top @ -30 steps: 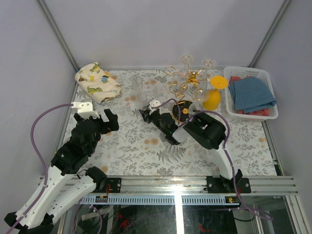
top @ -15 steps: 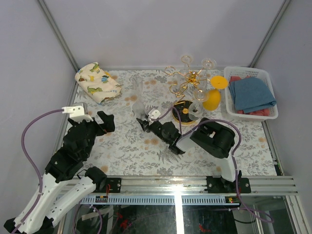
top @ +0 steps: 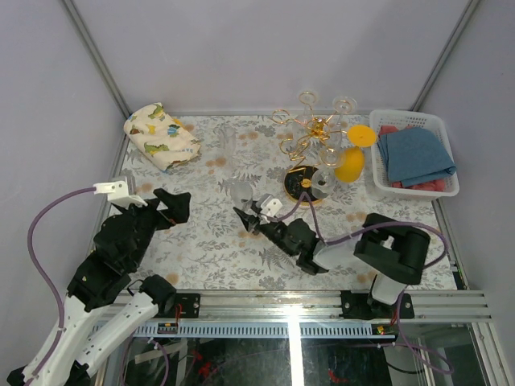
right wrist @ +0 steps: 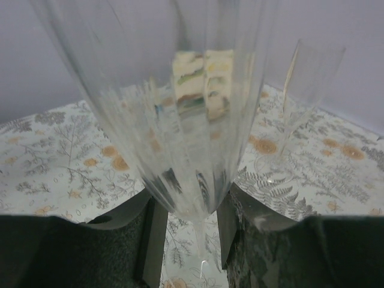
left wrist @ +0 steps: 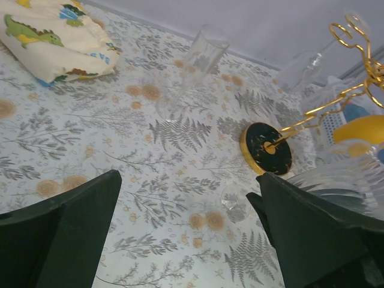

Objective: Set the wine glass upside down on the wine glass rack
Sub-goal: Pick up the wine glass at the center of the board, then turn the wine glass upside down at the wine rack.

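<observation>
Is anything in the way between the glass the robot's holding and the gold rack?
Nothing visible. Bare table lies between the wine glass and the rack; the tall flute stands off to the side.

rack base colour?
The rack base is black with a gold rim; clearest in the left wrist view.
</observation>
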Controlling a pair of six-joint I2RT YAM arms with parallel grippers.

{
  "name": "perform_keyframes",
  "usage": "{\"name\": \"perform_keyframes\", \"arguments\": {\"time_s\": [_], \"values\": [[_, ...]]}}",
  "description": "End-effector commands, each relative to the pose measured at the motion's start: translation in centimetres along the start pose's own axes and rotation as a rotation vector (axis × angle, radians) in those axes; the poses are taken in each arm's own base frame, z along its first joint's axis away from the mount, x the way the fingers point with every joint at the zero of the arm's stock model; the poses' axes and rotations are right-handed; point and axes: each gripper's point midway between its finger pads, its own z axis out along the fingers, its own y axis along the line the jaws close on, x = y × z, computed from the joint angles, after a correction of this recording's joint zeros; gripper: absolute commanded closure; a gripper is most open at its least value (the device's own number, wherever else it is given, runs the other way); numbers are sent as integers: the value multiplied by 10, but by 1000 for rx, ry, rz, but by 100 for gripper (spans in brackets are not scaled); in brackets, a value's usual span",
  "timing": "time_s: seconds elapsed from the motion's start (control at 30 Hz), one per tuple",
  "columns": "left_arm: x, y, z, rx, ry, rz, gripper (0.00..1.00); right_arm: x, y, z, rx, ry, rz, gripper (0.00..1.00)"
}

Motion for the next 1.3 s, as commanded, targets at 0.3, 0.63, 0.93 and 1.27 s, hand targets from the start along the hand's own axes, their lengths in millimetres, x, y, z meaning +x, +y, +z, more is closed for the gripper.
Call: {"name": "perform_keyframes", "arguments": {"time_s": [0.3, 0.63, 0.93, 1.27], "values": [[16, -45, -2, 208, 80, -192, 0, -116, -14, -30, 43, -205, 89, 92], [24, -86, 0, 407, 123, -334, 0, -180, -25, -35, 69, -329, 151, 92], [22, -116, 7, 527, 155, -405, 0, -223, -37, -38, 113, -426, 145, 91], [30, -133, 12, 598, 198, -409, 6, -229, -38, -32, 128, -437, 126, 91]]}}
